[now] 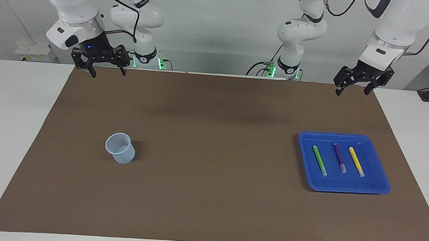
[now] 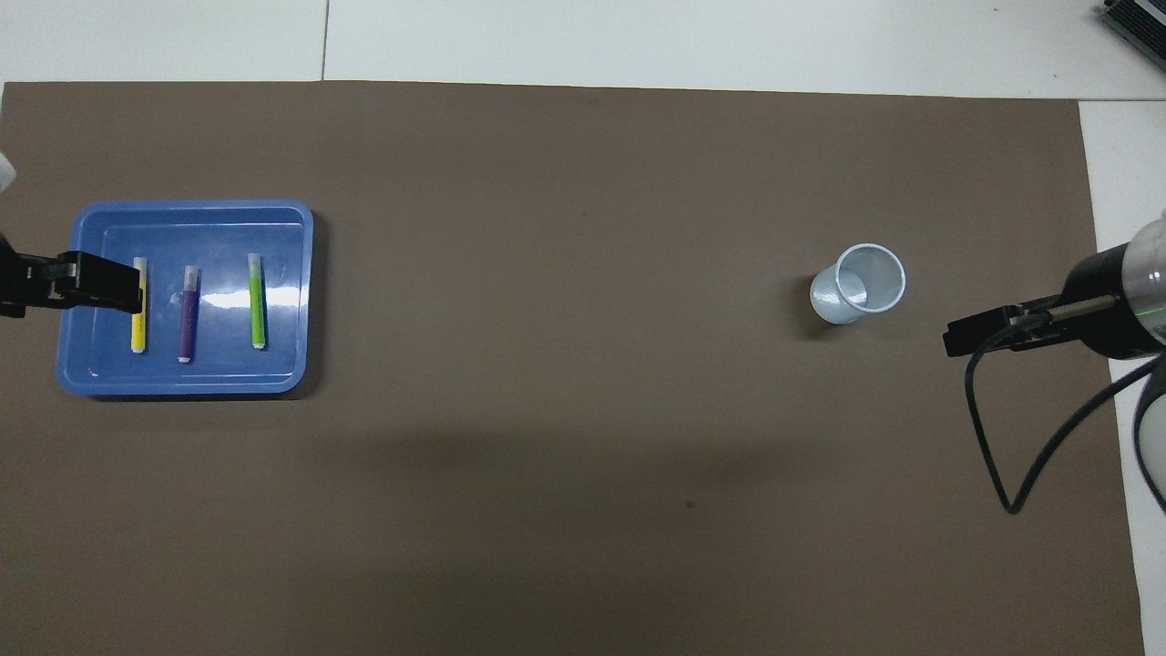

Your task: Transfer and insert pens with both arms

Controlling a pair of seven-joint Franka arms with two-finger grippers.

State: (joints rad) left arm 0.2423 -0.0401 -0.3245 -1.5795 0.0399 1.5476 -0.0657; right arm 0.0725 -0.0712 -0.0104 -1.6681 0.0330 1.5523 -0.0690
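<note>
A: Facing view: left pincer (image 1: 357,87) and right pincer (image 1: 107,68) hang with fingers apart, holding nothing?

B: Yes. Green pen (image 1: 319,160), purple pen (image 1: 339,158) and yellow pen (image 1: 356,161) lie in the blue tray (image 1: 347,186), about six o'clock from the left pincer. The cup (image 1: 120,148) stands upright, awaiting them.

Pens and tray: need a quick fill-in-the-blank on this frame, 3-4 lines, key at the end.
1. The three pens lie in the blue ____.
2. The pen between the green pen and the yellow pen is ____.
3. The pale cup stands toward the ____ arm's end of the table.
4. The left gripper and right gripper hang raised with their jaws ____.

Missing words: tray; purple; right; open
</note>
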